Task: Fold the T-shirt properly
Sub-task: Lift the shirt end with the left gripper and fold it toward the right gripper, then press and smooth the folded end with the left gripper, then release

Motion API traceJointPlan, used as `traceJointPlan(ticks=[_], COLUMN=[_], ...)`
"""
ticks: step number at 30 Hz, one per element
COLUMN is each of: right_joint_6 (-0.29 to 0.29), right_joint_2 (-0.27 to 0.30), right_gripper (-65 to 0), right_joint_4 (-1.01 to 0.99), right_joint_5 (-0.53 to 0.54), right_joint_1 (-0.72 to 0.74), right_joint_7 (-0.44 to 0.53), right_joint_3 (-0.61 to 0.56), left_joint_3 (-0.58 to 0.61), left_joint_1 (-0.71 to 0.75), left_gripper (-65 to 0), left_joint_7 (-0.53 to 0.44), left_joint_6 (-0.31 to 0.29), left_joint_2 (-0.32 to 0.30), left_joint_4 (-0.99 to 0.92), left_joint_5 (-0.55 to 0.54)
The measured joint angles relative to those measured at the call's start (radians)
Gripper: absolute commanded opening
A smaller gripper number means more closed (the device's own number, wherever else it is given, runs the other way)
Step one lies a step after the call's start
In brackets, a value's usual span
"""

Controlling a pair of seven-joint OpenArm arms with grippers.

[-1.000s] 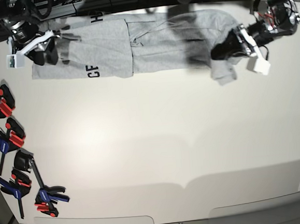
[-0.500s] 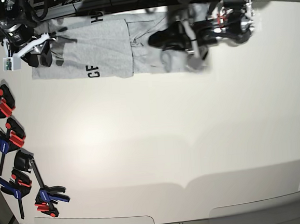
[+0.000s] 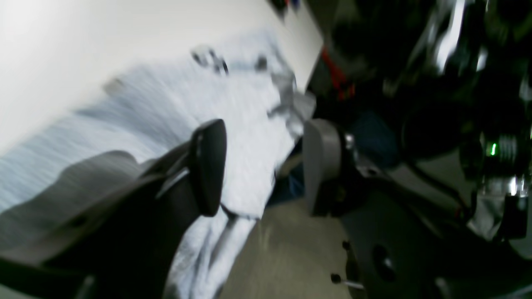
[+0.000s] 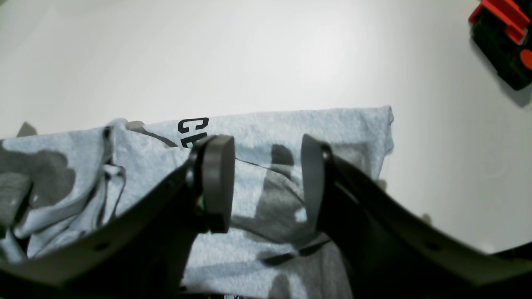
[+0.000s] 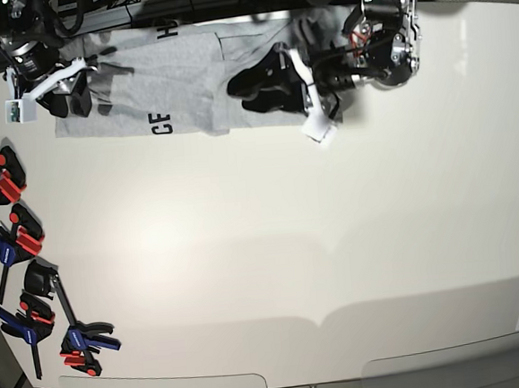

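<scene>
Two grippers over one T-shirt point(image 5: 179, 83), lying along the far edge of the worktop point(image 5: 272, 238), toward its far left corner in the base view. Folded into a long band, with dark letters "CF" at the near hem and more lettering at the far edge. Grey fabric bunched in creases near the middle of the band.

Left gripper point(image 5: 250, 91) reaching in from the right over the right end of the shirt, jaws spread, nothing between them. Seen through its wrist camera, heavily blurred: left gripper point(image 3: 259, 166) open above the grey cloth point(image 3: 174, 120), one finger over fabric, the other past the worktop's edge; contact with the cloth impossible to tell.

Right gripper point(image 5: 74, 96) at the left end of the shirt, near the far left corner. From its wrist camera: right gripper point(image 4: 268, 182) with jaws apart, hovering over the cloth point(image 4: 291, 124), shadows of both fingers falling on the fabric below. Letters "C" and part of another just beyond one finger. Shirt's corner lying flat on the worktop point(image 4: 266, 54).

Several red-and-blue clamps point(image 5: 16, 240) spread along the left edge, well apart from the shirt.
</scene>
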Motion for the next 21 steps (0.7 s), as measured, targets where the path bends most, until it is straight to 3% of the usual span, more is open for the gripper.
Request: traceJointPlan(ticks=[5, 9, 16, 21], right_joint_6=[-0.001, -0.001, -0.003, -0.003], right_joint_2=[0.000, 0.000, 0.000, 0.000], right_gripper=[-40.5, -40.5, -40.5, -40.5], right_joint_4=[0.000, 0.000, 0.000, 0.000], right_joint_5=[0.002, 0.002, 0.002, 0.003], right_joint_1=[0.000, 0.000, 0.000, 0.000], right_joint_7=[0.000, 0.000, 0.000, 0.000], right_joint_3=[0.000, 0.000, 0.000, 0.000], left_joint_3=[-0.018, -0.079, -0.193, -0.181], left_joint_1=[-0.032, -0.004, 0.056, 0.095], left_gripper=[-37.3, -42.5, -42.4, -42.4], left_joint_7=[0.105, 0.153, 0.080, 0.041], left_joint_6=[-0.001, -0.002, -0.002, -0.002], left_joint_2=[-0.001, -0.054, -0.145, -0.141], left_joint_4=[0.019, 0.057, 0.087, 0.088], left_joint_5=[-0.008, 0.011, 0.195, 0.224])
